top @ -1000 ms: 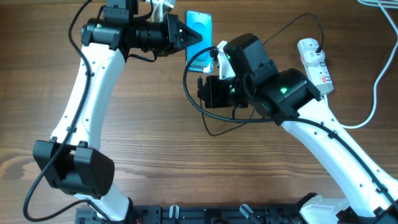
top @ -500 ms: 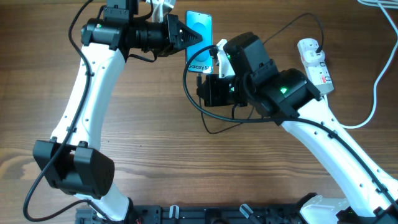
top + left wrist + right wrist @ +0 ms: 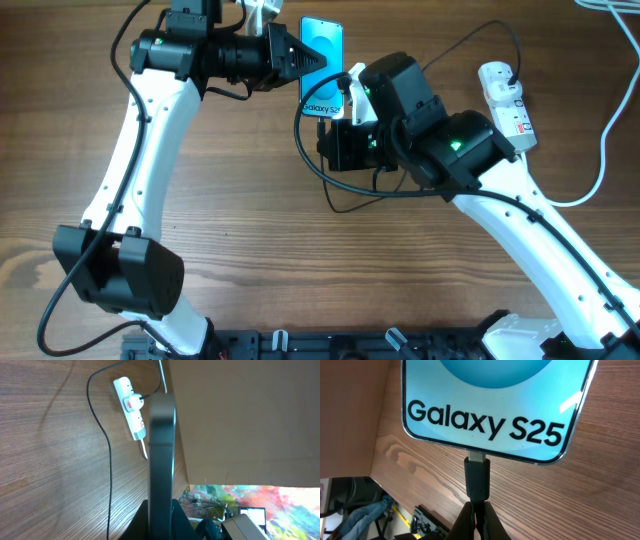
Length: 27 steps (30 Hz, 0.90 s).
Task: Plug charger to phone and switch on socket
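The phone (image 3: 321, 67) has a cyan screen with "Galaxy S25" lettering and is held off the table. My left gripper (image 3: 296, 60) is shut on its left side; in the left wrist view the phone (image 3: 161, 455) shows edge-on between the fingers. My right gripper (image 3: 338, 132) is shut on the charger cable just behind its dark connector (image 3: 477, 479), which sits at the port in the phone's (image 3: 495, 405) bottom edge. The black cable (image 3: 310, 160) loops below the phone. The white socket (image 3: 506, 105) lies at the far right with a plug in it, also in the left wrist view (image 3: 131, 408).
A thick white cord (image 3: 610, 120) runs from the socket off the right edge. The black cable (image 3: 107, 460) arcs across the wood toward the socket's plug. The arm bases (image 3: 300, 345) stand at the front edge.
The phone has shifted very slightly to the right. Both arms otherwise hold the same pose.
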Available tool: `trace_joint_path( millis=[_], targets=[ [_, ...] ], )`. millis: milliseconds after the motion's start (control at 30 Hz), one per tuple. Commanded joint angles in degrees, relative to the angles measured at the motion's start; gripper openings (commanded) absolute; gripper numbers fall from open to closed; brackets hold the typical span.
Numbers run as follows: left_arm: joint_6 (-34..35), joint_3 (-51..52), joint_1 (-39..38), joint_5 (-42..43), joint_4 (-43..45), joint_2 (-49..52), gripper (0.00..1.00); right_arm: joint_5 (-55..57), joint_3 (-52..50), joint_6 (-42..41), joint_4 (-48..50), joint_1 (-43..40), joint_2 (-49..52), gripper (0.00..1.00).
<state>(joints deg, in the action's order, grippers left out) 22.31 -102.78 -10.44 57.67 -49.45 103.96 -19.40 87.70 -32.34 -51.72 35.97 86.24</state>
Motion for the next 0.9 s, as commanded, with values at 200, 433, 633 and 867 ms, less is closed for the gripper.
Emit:
trace_joint_path(
  millis=[200,433,633,867],
  targets=[
    [-2.7,-0.3,0.1,3.4,-0.9,-0.1,0.04,1.8,1.7,-0.8,1.6,0.0,-0.3,0.04],
    [-3.2,-0.3,0.1,3.4,-1.9,-0.1,0.04,1.9,1.7,-0.7,1.8,0.0,-0.4,0.04],
    [-4.1,-0.3,0.1,3.4,-4.0,-0.1,0.04,2.7,1.7,-0.7,2.4,0.0,-0.4,0.04],
    [-4.2,-0.3,0.1,3.4,-4.4,-0.1,0.04,2.7,1.7,-0.7,3.1,0.0,-0.4,0.04]
  ],
)
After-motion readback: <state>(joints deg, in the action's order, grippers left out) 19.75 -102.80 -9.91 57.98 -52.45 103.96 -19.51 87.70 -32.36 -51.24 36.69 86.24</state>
